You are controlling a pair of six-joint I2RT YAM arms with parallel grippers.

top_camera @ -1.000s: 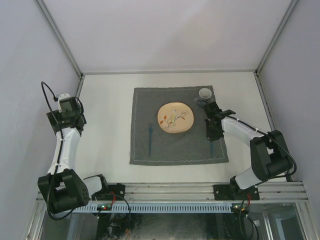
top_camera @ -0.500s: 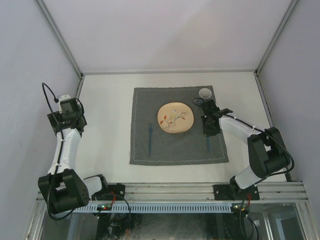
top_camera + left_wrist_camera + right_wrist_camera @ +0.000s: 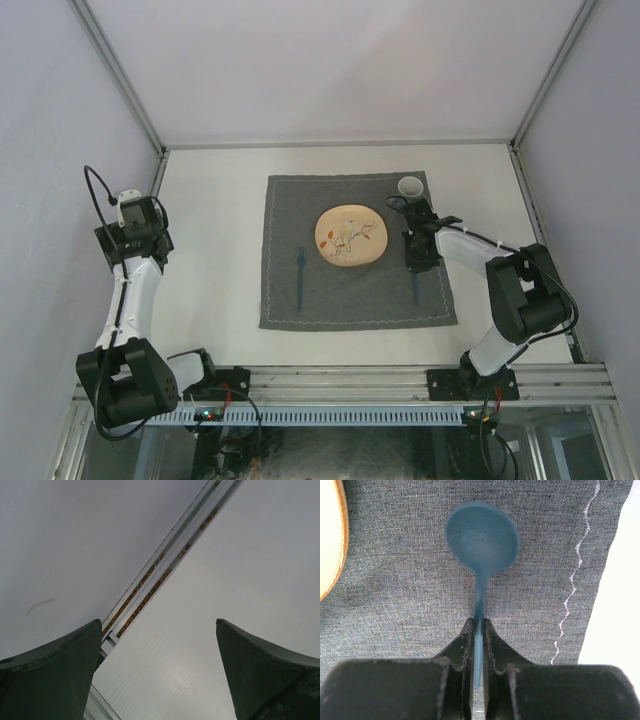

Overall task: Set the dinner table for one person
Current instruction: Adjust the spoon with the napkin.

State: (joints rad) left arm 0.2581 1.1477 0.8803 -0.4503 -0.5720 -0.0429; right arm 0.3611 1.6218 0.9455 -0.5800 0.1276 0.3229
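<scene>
Clamping the blue spoon (image 3: 481,535) in the right gripper (image 3: 478,625) just right of the plate (image 3: 350,236), edging closer than before; keeping jaws of the left gripper (image 3: 159,622) agape, empty, far left, over the bare table.

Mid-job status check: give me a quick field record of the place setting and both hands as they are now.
cloth: dark grey square, flat on table
plate: centre of cloth
fork: on cloth, left of plate
cup: far right corner of cloth
spoon: over cloth, right of plate
right hand: shut on spoon handle
left hand: open, empty, facing wall
</scene>
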